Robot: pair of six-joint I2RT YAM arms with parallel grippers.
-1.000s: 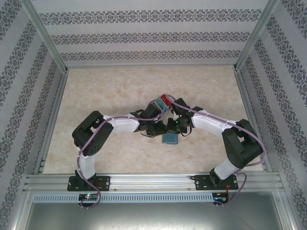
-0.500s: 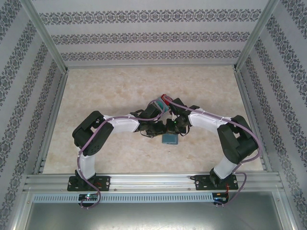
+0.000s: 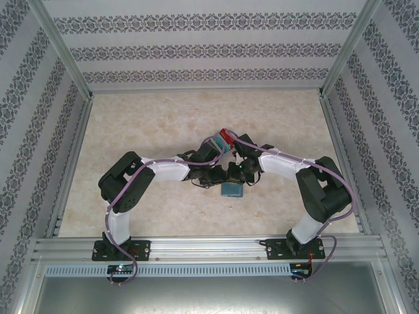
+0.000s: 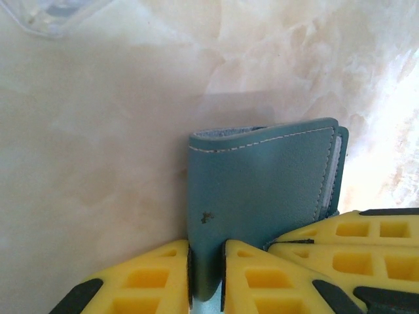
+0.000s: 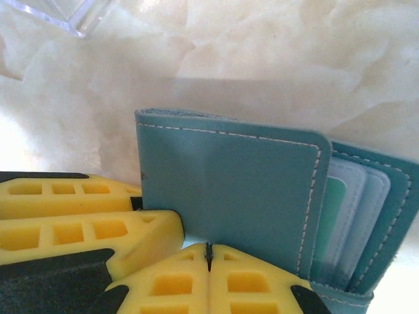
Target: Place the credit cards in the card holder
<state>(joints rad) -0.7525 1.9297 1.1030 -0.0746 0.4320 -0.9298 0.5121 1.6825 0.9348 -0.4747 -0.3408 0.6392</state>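
at mid-table, left gripper (image 4: 206, 254) pinches the part-open teal card holder (image 4: 262, 186), right gripper shut against its edge.

left end effector (image 4: 206, 261) and right end effector (image 5: 208, 256) crowd the card holder (image 4: 262, 176); clear box (image 3: 220, 142) just beyond; open counter (image 3: 144, 124) all around.

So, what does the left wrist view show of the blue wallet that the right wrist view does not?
Left wrist: the card holder seen nearly closed, a small dark mark on its outer face, pinched by the left gripper. Right wrist: its inner pockets fanned open, a green card inside, right gripper below. Both: the clear box corner and marble table.
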